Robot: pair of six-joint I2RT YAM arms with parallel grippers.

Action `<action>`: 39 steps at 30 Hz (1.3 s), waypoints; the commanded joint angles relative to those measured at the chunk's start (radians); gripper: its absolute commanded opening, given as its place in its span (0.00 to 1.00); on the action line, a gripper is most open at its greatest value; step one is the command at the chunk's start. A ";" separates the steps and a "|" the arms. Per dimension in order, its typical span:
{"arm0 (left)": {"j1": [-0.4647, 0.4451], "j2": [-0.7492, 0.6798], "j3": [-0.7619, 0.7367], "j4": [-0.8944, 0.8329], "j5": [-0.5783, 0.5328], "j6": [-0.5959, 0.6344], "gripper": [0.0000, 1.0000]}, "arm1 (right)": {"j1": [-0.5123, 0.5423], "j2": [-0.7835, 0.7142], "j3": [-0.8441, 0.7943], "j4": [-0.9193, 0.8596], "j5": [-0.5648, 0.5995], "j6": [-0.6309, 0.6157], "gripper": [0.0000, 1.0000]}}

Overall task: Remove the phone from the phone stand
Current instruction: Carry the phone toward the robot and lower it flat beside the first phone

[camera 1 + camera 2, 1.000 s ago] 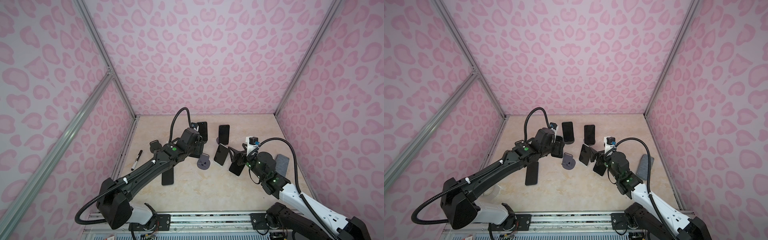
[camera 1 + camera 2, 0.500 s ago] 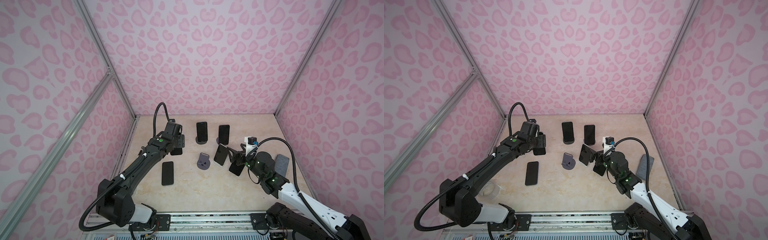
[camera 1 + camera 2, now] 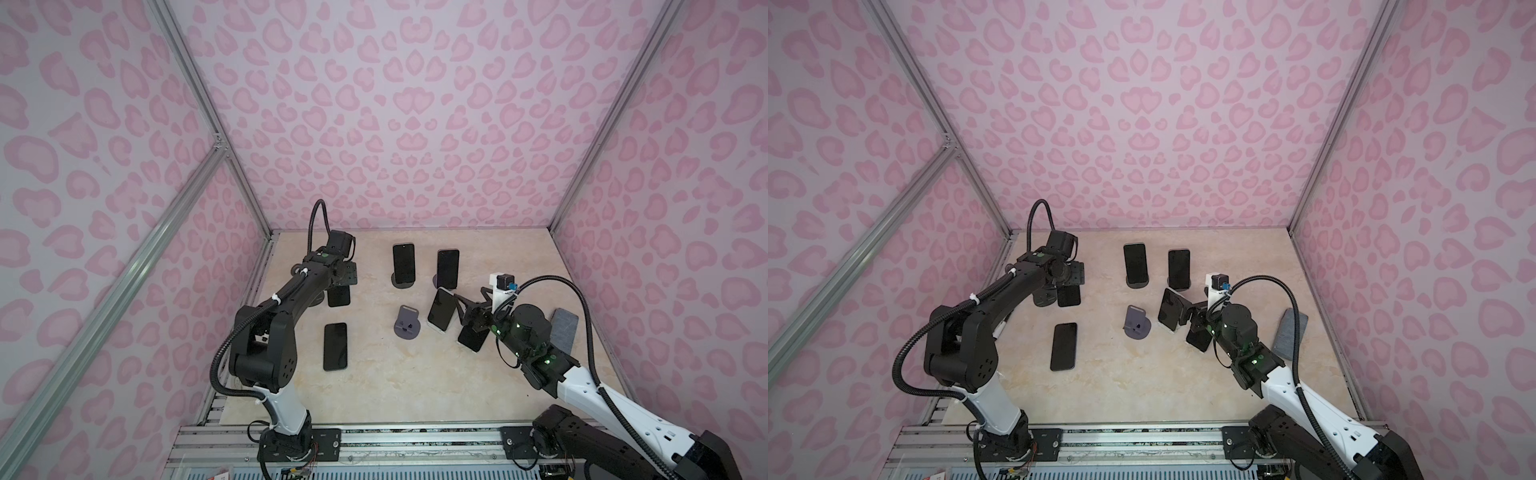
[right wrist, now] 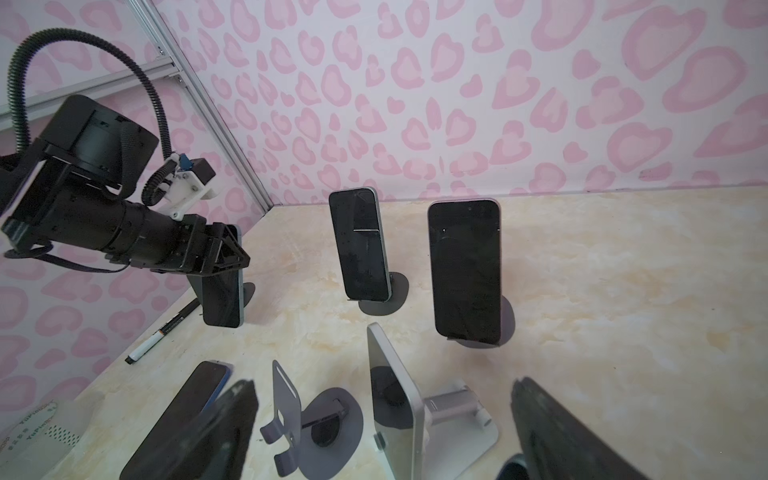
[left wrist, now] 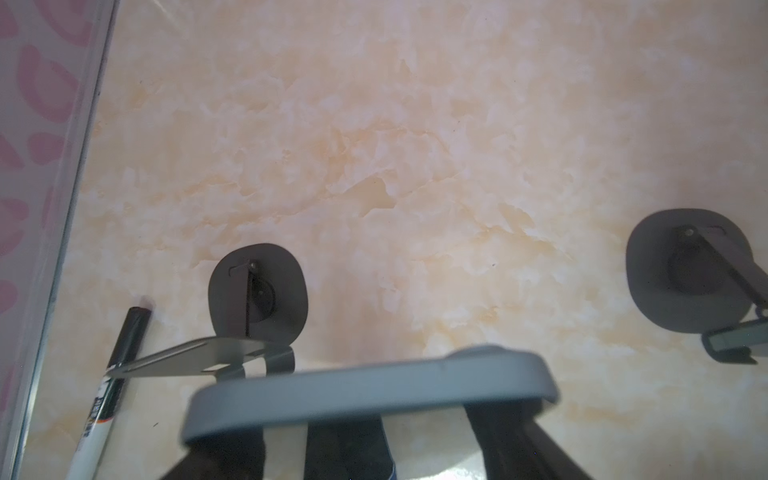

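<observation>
Jaws of left gripper [image 4: 226,268] clamp a phone [image 4: 222,303].

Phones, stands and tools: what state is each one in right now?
Left tool: shut on a phone.
Held phone: upright, off the dark stand.
Right tool: open, empty.
Rear phones: standing on stands.
Phone on white stand: propped up.
Flat phone: lying flat.
Grey stand: empty.

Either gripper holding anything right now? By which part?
The left gripper holds a phone by its upper end; the phone hangs below it. The right gripper is open and holds nothing.
</observation>
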 commanded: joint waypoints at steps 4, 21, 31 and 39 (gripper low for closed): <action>0.006 0.101 0.036 0.013 -0.012 0.062 0.69 | 0.001 -0.019 -0.008 0.022 -0.004 0.004 0.98; 0.021 0.264 0.102 -0.012 0.025 0.082 0.68 | 0.003 0.002 -0.012 0.037 -0.009 0.010 0.97; 0.031 0.307 0.107 -0.023 0.059 0.097 0.68 | 0.003 0.022 -0.012 0.044 -0.009 0.012 0.97; 0.038 0.335 0.131 -0.055 0.101 0.111 0.68 | 0.003 0.019 -0.012 0.041 -0.005 0.011 0.97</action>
